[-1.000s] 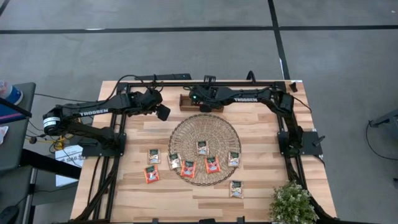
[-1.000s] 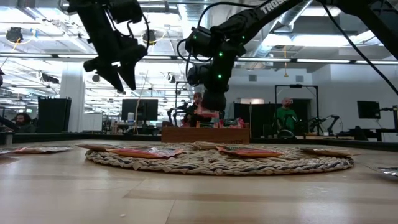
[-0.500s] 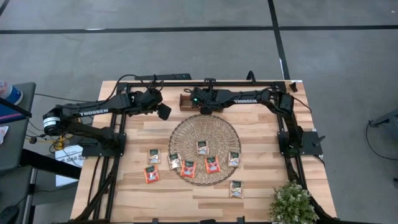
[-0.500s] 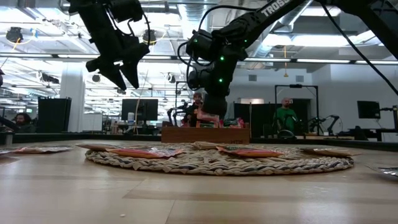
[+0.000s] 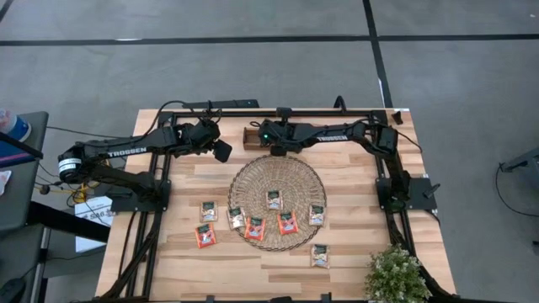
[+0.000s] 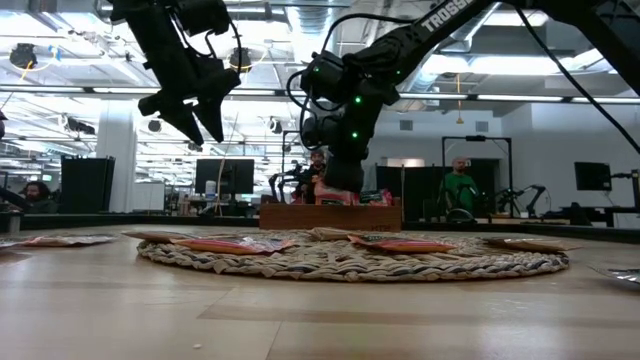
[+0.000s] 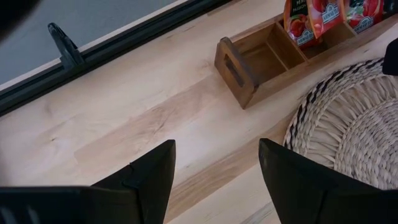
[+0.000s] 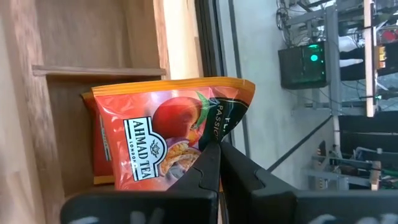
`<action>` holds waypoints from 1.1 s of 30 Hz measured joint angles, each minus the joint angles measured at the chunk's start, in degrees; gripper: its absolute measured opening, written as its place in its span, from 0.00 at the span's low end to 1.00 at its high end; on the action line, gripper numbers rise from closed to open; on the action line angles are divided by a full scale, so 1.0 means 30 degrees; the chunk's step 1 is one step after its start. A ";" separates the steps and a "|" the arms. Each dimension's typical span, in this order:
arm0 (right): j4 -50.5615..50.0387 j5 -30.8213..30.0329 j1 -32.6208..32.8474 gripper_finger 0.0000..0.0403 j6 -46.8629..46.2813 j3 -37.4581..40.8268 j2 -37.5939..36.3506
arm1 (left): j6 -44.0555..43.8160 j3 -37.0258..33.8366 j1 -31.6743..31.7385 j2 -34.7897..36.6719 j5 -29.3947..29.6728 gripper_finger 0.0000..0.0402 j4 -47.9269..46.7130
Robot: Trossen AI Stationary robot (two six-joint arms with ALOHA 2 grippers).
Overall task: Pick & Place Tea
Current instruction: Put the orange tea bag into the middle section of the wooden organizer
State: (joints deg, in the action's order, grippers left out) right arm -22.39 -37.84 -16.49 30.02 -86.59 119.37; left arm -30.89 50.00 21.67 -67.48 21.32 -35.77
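Sachets [image 5: 255,227] — eight flat, one gripped [image 8: 168,146]

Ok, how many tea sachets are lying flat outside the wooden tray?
8 sachets: five on the woven mat, two on bare table to its left, one off its front-right edge. Others in the tray are mostly hidden.

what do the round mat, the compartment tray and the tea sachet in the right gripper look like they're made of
Round mat: woven straw or rope-like fibre, matte, with coiled braids and dark flecks.
Compartment tray: brown wood, smooth, with visible grain and thin dividers.
Tea sachet: probably glossy foil or plastic film, printed orange-red, its edge crinkling where the right gripper pinches it shut.
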 joint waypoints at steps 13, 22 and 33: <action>0.0058 0.0425 -0.0317 0.00 -0.0005 0.0000 0.0000 | 0.0000 0.0000 -0.0005 0.0000 -0.0007 0.55 0.0022; 0.0058 0.1186 -0.0403 0.00 -0.0007 0.0000 0.0000 | 0.0000 0.0000 -0.0006 0.0000 -0.0007 0.55 0.0022; 0.0051 0.1654 -0.0707 0.02 -0.0007 0.0000 0.0000 | 0.0007 0.0000 0.0000 0.0000 -0.0010 0.55 0.0022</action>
State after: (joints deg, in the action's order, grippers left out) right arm -22.24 -32.88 -18.61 30.00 -86.59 119.37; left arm -30.87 50.00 21.67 -67.48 21.29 -35.70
